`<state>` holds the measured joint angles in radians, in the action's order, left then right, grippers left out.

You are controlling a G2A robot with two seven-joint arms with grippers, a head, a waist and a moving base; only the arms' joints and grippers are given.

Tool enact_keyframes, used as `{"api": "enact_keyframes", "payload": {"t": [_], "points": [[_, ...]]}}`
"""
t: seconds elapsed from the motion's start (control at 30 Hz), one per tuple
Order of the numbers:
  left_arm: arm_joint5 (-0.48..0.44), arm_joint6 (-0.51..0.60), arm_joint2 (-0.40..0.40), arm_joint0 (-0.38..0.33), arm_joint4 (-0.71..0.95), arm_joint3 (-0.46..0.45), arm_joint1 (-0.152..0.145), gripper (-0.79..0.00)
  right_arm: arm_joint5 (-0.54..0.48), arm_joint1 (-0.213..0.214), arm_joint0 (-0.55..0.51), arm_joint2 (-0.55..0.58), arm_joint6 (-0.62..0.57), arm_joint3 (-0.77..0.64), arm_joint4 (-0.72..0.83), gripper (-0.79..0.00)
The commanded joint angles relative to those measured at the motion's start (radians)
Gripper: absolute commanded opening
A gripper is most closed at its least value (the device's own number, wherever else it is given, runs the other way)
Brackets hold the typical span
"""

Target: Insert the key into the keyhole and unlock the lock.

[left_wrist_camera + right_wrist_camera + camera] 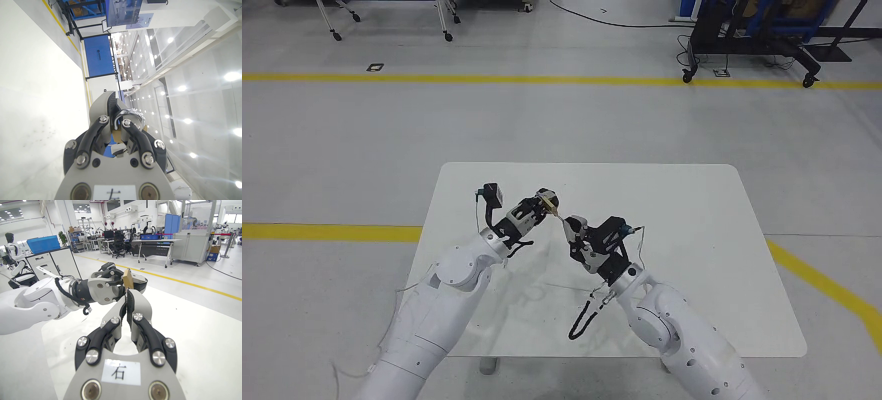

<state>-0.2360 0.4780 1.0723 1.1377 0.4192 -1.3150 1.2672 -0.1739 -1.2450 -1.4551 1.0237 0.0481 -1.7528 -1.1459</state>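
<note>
Top view: both arms meet above the table (712, 200), over its middle and somewhat toward the left edge. The left gripper (539, 207) holds the lock (549, 203) off the surface. The right gripper (573, 227) sits just beside it, and the key between them is too small to make out here. Left wrist view: the left gripper (116, 111) is clenched shut, the silver shackle (130, 113) looped around one finger, and the brass body sits outside the pads. Right wrist view: the right gripper (126, 301) has its ribbed pads pinched tight together on the key (125, 292), of which a thin metal sliver shows. That sliver runs up to the underside of the lock (128, 280), which the left gripper (130, 283) holds opposite. Whether the blade is seated in the keyhole or merely touching it, cannot tell. Handling judgement: the lock is small, rigid and dense for its size, with smooth brass faces that may slip. Gripping across the flat sides, leaving the keyhole face and shackle free, would be right. The key is thin, stiff and light. It is best held by the bow, flat between the pads, so turning force does not twist it out.
</note>
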Motion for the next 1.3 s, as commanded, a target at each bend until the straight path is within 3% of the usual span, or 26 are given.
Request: {"api": "enact_keyframes", "payload": {"t": [0.0,1.27], "points": [[0.002,0.001,0.001,0.000,-0.002,0.000,0.001,-0.785,-0.003,0.000,-0.003,0.002,0.002,-0.002,-0.003,-0.785],[0.020,0.012,0.015,0.005,-0.047,-0.004,0.016,-0.785,0.052,-0.025,0.024,-0.016,-0.005,0.028,-0.019,-0.785]]}}
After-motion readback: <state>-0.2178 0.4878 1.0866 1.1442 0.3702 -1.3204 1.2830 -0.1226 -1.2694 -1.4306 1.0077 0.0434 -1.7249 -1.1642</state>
